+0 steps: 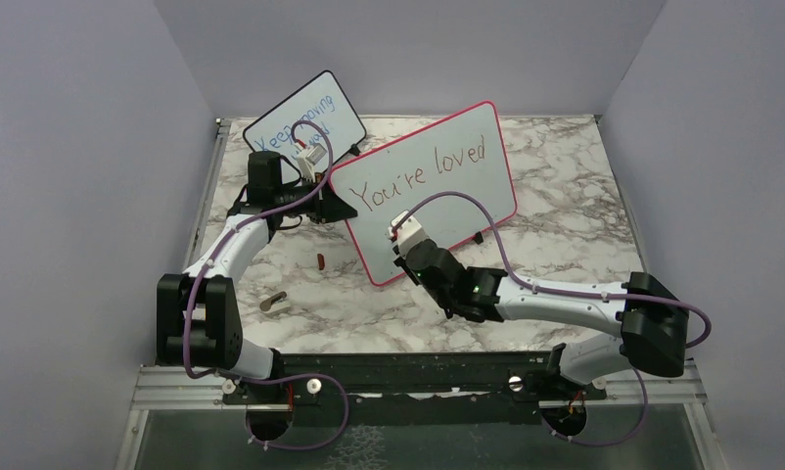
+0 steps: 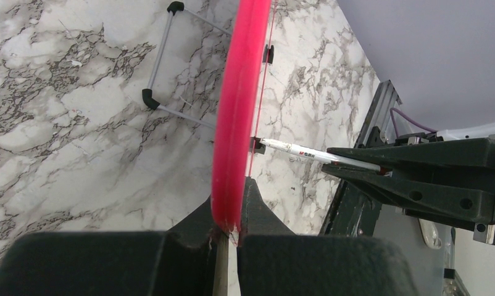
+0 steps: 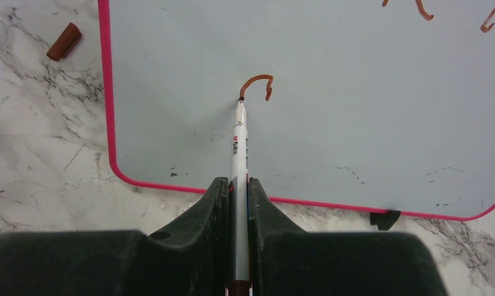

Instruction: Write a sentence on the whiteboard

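The whiteboard, red-pink framed, stands tilted on the marble table. Brownish-red letters of the sentence read "You're loved" across its upper part. My left gripper is shut on the board's left edge; in the left wrist view the pink frame sits pinched between the black fingers. My right gripper is shut on a white marker. The marker's tip touches the lower left of the board, at the end of a fresh hook-shaped stroke.
A smaller black-framed board with blue writing leans at the back left. The marker's brown cap lies on the table left of the whiteboard, also in the right wrist view as a brown cap. Another small brownish piece lies nearer the left arm.
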